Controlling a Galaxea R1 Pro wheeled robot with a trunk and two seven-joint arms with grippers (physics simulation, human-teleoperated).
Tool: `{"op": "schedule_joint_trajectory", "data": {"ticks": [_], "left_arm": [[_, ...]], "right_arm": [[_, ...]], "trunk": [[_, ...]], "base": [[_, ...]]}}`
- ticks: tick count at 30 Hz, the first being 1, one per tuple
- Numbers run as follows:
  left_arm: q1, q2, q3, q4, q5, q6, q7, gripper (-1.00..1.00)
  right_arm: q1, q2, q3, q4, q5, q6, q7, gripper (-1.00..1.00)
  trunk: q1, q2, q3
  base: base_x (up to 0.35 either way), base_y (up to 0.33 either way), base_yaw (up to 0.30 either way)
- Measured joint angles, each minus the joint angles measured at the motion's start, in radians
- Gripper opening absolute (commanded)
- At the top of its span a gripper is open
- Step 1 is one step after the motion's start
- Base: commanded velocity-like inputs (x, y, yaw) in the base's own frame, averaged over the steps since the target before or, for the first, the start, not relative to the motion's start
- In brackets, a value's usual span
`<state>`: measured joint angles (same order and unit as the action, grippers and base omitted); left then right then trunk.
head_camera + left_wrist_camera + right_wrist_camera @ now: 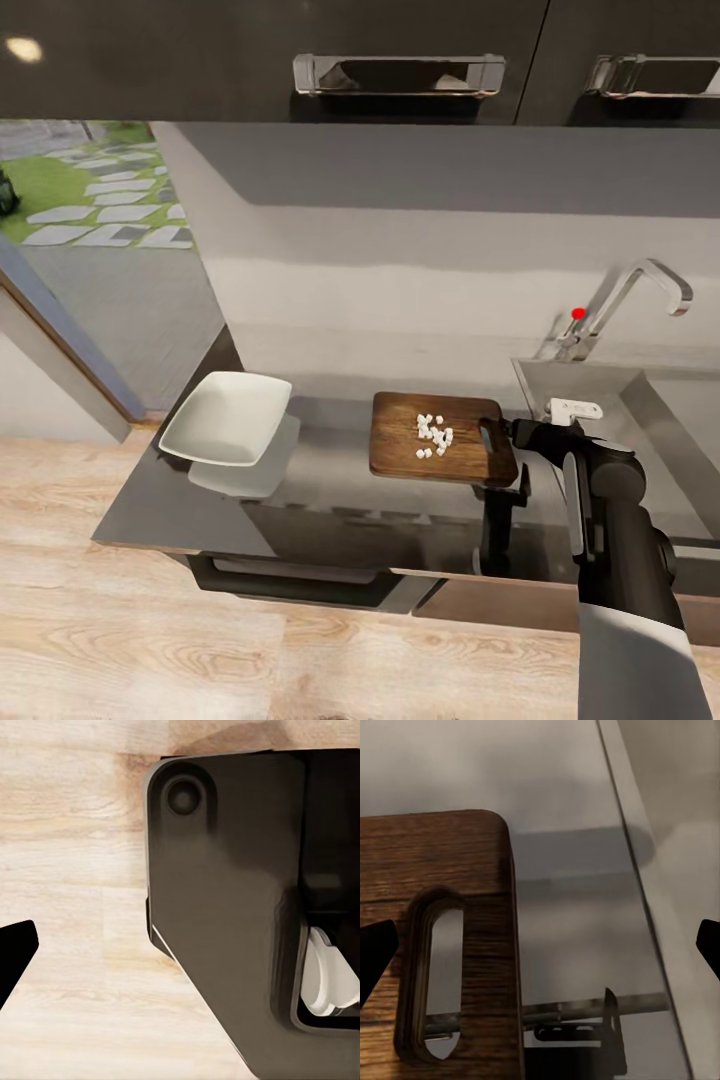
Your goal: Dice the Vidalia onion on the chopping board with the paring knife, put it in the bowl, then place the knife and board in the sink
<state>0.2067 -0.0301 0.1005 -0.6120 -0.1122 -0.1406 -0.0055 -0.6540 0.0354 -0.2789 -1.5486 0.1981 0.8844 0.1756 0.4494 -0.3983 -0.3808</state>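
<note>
The right gripper (528,432) is held spread, grasping nothing, at the chopping board (440,438) handle slot, lower right of centre. Dicing appears done: the diced onion (434,434) lies on the board. Transfer to the bowl (226,418), centre-left, and sinking the tools are judged outstanding.

No lettering to read anywhere here. The chopping board (440,437) is plain wood grain, the bowl (226,418) plain white, the cabinet fronts (250,50) up top bare and glossy. The red knob (578,313) by the tap carries no mark, and both wrist views give no labels or numbers.
</note>
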Motion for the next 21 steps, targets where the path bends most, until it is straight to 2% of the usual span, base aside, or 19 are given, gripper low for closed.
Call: {"op": "schedule_joint_trajectory", "data": {"ticks": [13, 21], "left_arm": [[0.0, 0.0, 0.0, 0.0, 0.0, 0.0, 0.0, 1.0], [0.0, 0.0, 0.0, 0.001, 0.0, 0.0, 0.0, 1.0]], "right_arm": [[0.0, 0.0, 0.0, 0.003, 0.0, 0.0, 0.0, 1.0], [0.0, 0.0, 0.001, 0.003, 0.0, 0.0, 0.0, 1.0]], "trunk": [[0.0, 0.0, -0.011], [0.0, 0.0, -0.017]], "base": [[0.0, 0.0, 0.001], [0.0, 0.0, 0.055]]}}
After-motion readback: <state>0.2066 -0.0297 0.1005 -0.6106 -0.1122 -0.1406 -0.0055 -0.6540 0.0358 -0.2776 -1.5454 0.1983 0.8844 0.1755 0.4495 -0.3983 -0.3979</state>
